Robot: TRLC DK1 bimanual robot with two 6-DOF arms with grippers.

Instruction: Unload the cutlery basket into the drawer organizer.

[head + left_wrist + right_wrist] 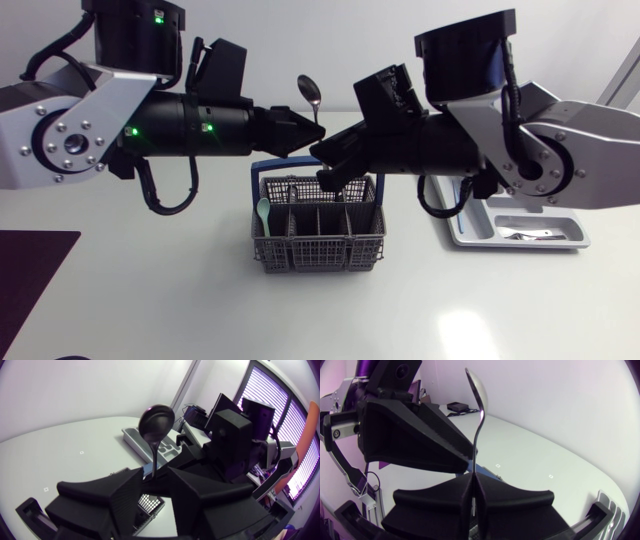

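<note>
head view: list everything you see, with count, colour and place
table: 1, white, under everything
cutlery basket: 1, grey, blue handle, table middle
metal spoon: 1, silver, held upright above the basket
small spoon: 1, pale green, basket's left compartment
drawer organizer: 1, white, table's right side
cutlery: silver, in the organizer, count unclear
mat: 1, dark, table's left edge
left gripper: 1, black, open, beside spoon handle
right gripper: 1, black, shut on metal spoon
</note>
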